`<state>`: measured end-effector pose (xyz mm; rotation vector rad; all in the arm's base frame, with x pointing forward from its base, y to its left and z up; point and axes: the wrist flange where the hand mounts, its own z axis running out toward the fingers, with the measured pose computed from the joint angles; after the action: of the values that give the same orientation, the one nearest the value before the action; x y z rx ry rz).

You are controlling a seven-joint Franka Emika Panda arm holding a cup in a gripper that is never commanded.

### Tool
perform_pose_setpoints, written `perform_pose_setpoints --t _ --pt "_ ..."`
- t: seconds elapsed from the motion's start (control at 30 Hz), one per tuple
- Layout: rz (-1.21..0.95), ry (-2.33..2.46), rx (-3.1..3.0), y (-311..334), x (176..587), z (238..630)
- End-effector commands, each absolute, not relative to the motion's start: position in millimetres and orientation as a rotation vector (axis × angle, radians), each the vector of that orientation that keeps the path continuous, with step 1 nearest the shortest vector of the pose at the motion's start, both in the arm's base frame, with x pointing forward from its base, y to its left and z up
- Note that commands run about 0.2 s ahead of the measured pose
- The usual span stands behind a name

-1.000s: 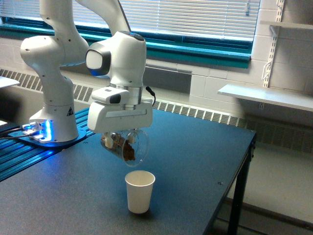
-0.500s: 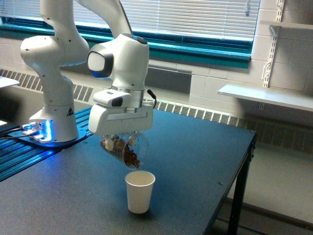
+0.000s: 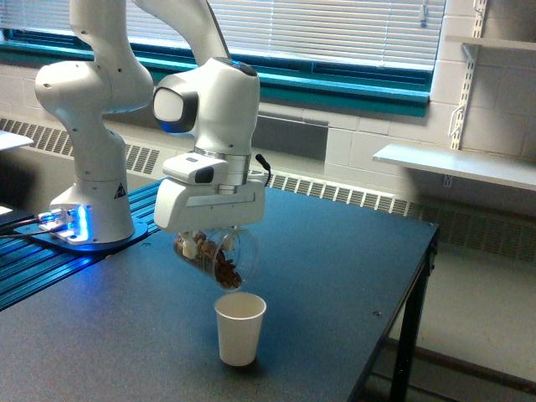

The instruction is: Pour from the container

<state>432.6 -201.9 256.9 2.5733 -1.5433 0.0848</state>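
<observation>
The clear jar (image 3: 216, 256), clamped in my gripper (image 3: 211, 241), has tipped further, brown bits crowding its mouth just above the white paper cup (image 3: 239, 327), so pouring looks imminent.

Over the last second the pincer (image 3: 211, 243) has drifted slightly toward the exterior view's right and tipped the container (image 3: 216, 258) further, mouth down. The brown bits have slid toward its lip, just above the white paper cup (image 3: 239, 328); whether any have fallen in is unclear.
</observation>
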Motion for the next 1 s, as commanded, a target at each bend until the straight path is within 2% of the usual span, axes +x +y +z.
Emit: perform_pose_setpoints --t 0.03,1.0 --pt "0.074 -1.486 2.596 -194 438 257" --pt "0.044 -1.503 2.558 -204 434 254"
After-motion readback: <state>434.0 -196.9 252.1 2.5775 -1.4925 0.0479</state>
